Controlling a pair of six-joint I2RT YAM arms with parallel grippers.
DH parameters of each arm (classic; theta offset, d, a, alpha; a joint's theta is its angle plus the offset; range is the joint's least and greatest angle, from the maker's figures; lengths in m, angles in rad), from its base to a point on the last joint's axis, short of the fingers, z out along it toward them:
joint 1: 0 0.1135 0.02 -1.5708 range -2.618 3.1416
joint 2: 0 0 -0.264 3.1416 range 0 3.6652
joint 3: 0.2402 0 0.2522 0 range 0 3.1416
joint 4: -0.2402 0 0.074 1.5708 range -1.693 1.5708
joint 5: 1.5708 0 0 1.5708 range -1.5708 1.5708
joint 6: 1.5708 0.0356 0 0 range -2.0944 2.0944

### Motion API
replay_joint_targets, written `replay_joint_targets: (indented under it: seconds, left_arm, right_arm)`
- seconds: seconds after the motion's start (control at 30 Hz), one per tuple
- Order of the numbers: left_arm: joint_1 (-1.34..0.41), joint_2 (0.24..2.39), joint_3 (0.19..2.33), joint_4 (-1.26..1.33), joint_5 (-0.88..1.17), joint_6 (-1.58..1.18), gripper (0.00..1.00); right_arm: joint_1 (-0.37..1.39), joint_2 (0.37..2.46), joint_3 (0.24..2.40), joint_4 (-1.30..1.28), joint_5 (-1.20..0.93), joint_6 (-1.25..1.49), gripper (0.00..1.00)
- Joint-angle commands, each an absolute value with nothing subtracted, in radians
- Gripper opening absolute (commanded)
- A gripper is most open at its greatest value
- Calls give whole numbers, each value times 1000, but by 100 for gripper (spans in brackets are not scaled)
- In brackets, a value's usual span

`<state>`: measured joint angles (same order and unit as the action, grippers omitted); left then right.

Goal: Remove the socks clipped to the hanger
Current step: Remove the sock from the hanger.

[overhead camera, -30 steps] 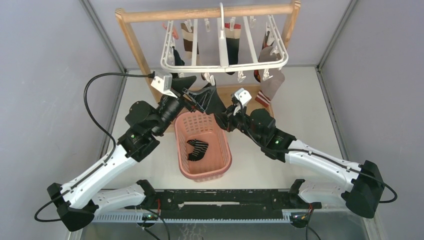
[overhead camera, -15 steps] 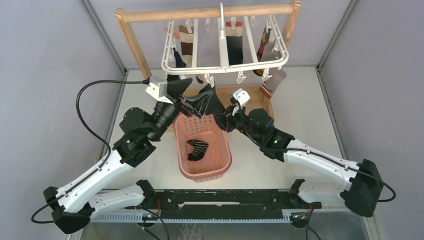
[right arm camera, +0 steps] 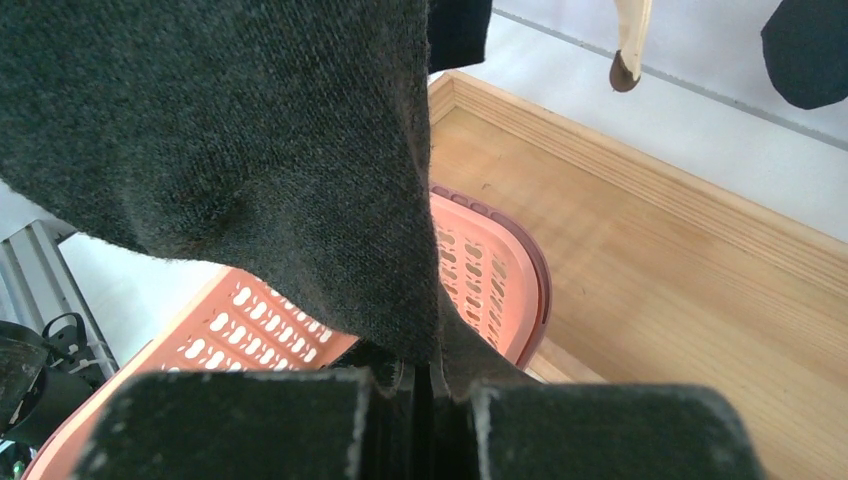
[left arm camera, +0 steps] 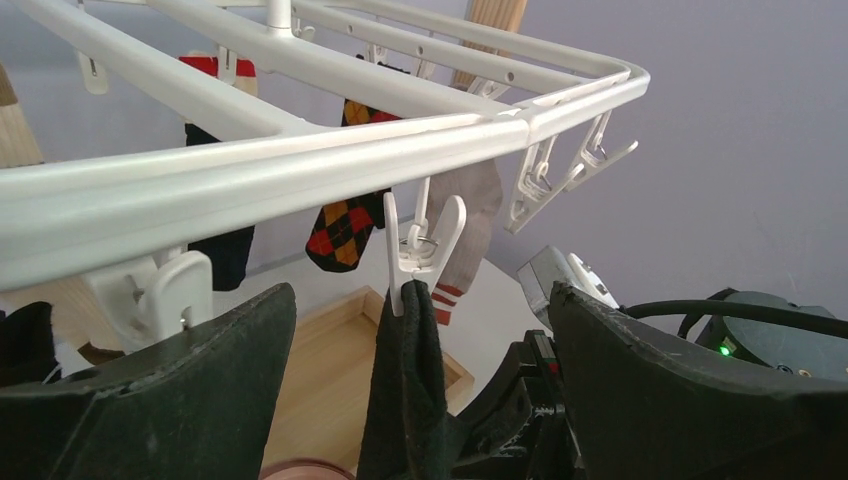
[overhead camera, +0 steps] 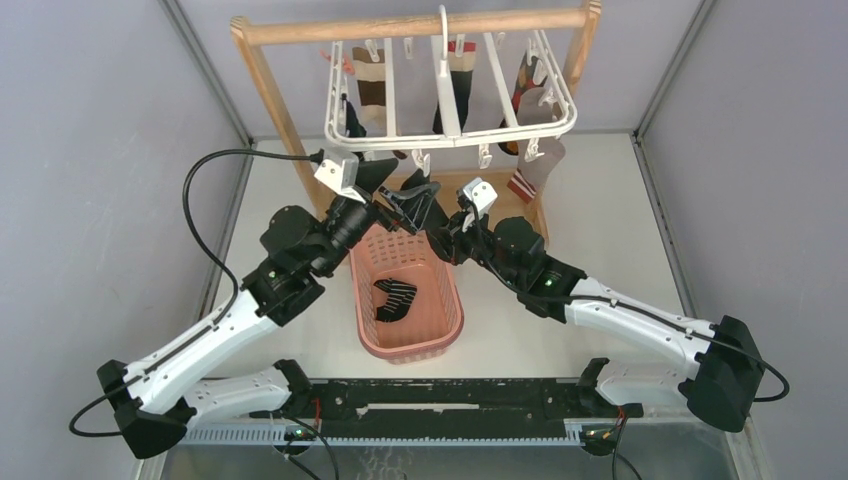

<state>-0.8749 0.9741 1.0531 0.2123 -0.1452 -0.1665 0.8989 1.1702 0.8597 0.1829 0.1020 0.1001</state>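
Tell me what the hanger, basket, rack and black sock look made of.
Hanger: glossy white plastic, moulded slats.
Basket: pink plastic, probably; slotted walls.
Rack: bare wood, visible grain.
Black sock: matte knit fabric, fine loops showing.

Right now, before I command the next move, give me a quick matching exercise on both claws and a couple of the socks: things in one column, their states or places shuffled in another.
Things:
1. left claw
2. right claw
3. striped sock
4. argyle sock

States or places:
A. lying in the pink basket
B. shut on the black sock
C. hanging from the hanger
D. open, fingers either side of a clip

Pairs: 1-D, 2-B, 3-A, 4-C
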Motion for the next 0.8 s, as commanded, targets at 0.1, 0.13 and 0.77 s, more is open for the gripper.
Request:
replay_joint_targets:
  seconds: [0.1,0.13,0.77]
  left_arm:
    - [-881,995,1160,230,-174,-145,100]
    - [-881,998,1164,231,-175,-144,100]
    - [-881,1039,1188,265,-214,-132,79]
  right_arm:
    - [902,1161,905,216,100,111,0]
    - [902,1161,905,215,101,108,0]
    - [909,1164,905,210,100,117,0]
